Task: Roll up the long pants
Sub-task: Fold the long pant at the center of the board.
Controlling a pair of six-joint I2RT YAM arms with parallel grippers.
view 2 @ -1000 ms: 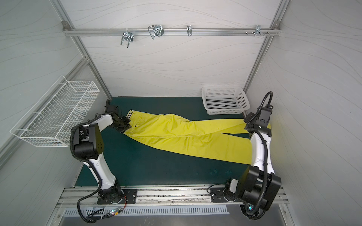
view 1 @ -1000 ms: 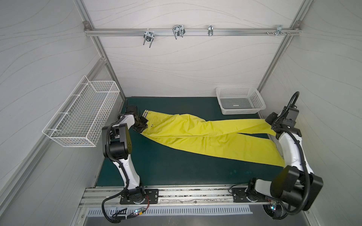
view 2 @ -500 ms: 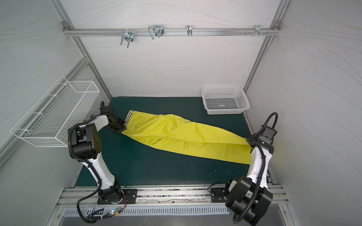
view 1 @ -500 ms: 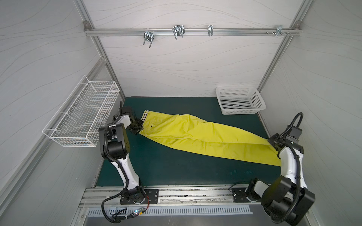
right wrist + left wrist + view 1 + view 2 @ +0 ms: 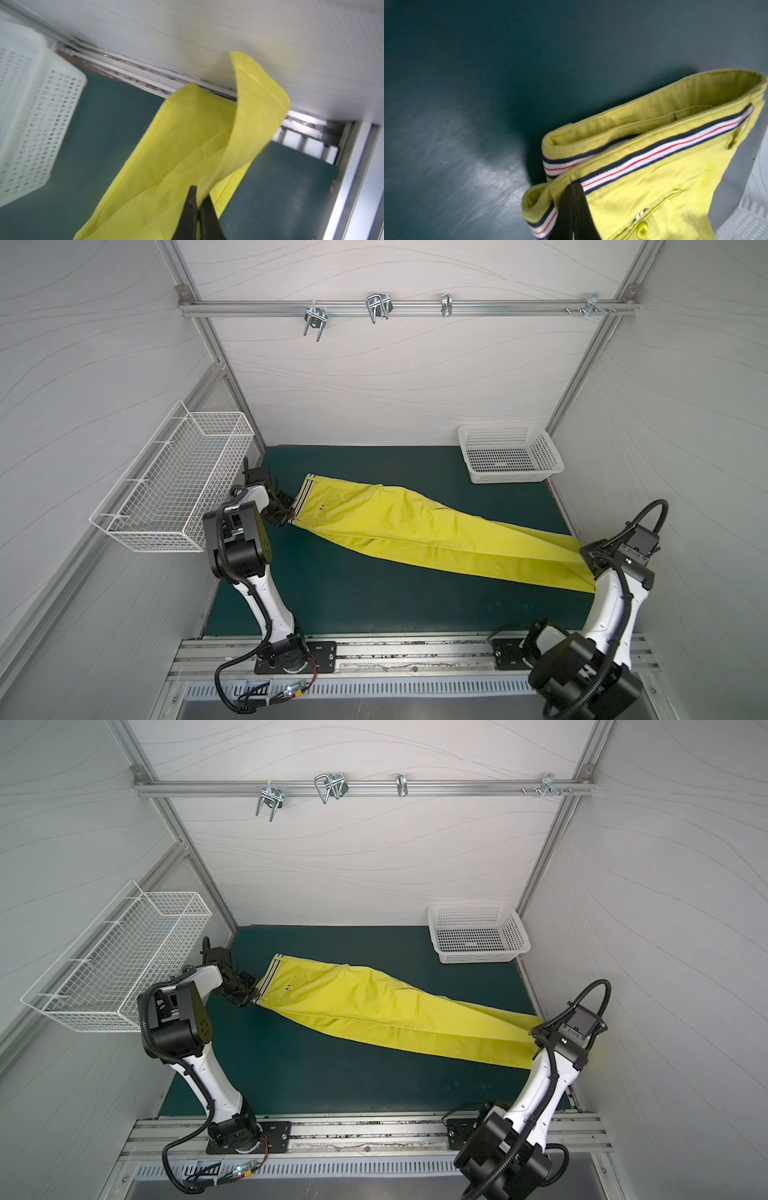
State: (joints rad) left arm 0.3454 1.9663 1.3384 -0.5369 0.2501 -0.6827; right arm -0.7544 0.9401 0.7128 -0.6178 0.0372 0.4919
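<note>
- Firmly, the long pants are pinched at the waistband between left gripper fingers.
- Leg ends are clamped between right gripper fingers.

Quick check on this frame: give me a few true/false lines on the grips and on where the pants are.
1. The left pincer is shut on the waistband of the long pants. True.
2. The right pincer is open and clear of the fabric. False: it is shut on the leg ends.
3. The pants are already rolled up. False: they lie stretched out along the mat, one leg over the other.
4. The white basket stands apart from the pants. True.
</note>
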